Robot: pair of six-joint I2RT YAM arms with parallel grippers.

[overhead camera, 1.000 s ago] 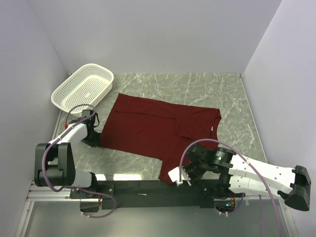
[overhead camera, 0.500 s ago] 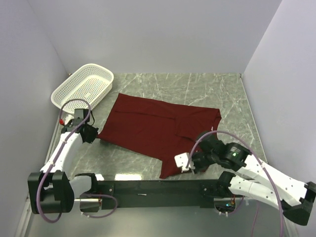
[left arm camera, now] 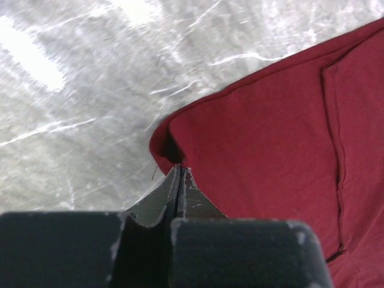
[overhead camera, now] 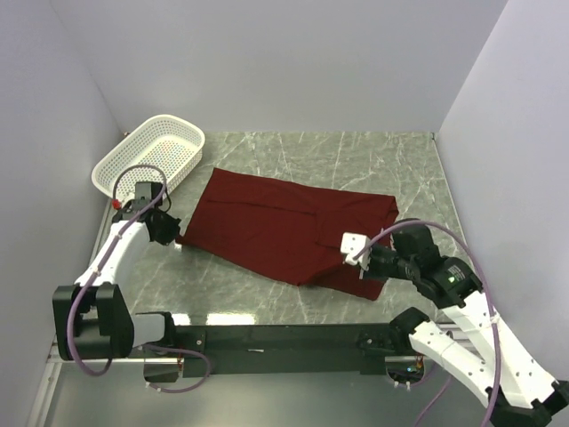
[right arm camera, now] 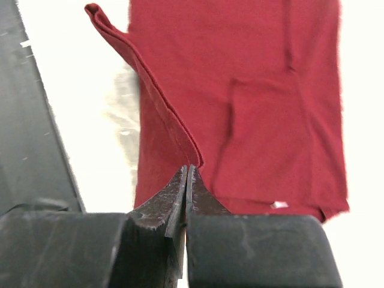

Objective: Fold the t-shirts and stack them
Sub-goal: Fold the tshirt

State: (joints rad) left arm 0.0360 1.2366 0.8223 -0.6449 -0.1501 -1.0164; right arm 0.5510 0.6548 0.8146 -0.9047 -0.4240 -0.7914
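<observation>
Right gripper (right arm camera: pixel 187 174) is holding up a pinched edge of the maroon t-shirt (overhead camera: pixel 276 227).

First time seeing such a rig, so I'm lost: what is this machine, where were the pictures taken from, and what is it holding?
Two robot arms are bolted to a table. One picture looks down from above; the other two come from a camera on each wrist. A maroon shirt lies on the table, with a white basket at the far left. The left hand pinches one corner of the shirt, the right hand an edge; both are shut on cloth.
</observation>
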